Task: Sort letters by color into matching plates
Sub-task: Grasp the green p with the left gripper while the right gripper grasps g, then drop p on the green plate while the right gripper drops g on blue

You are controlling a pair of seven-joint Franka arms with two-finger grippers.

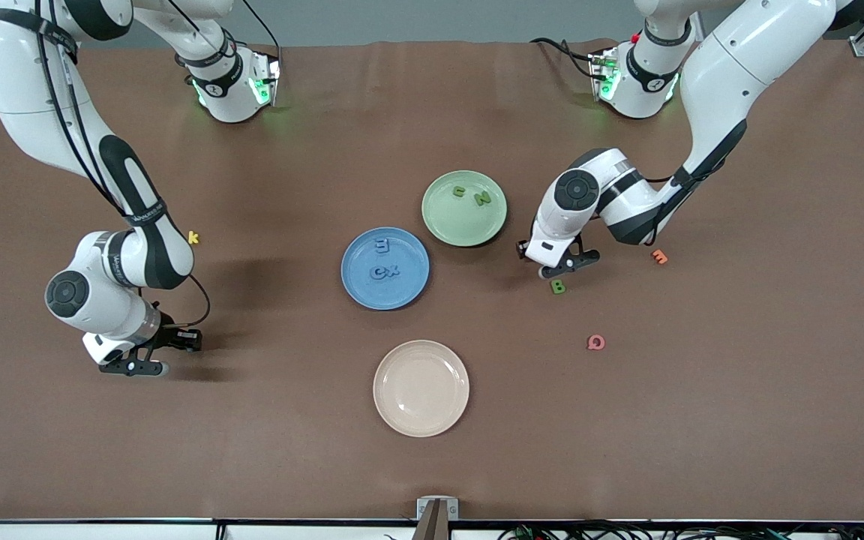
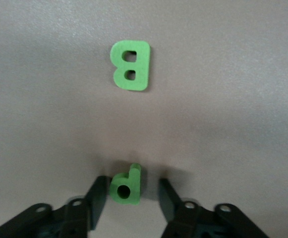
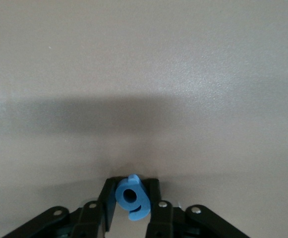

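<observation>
Gripping blue letter, right end effector; left end effector straddling green letter, gap showing

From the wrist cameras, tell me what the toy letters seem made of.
Green B: probably foam or soft plastic, with a matte face, thick flat-cut edges and no glare. The green letter and the blue letter look like the same matte, chunky material.

Plates: blue, pale green, cream. Green B, green letter, blue letter. Brown table.

Robotics lab, two bench-mounted arms, cabling
</observation>
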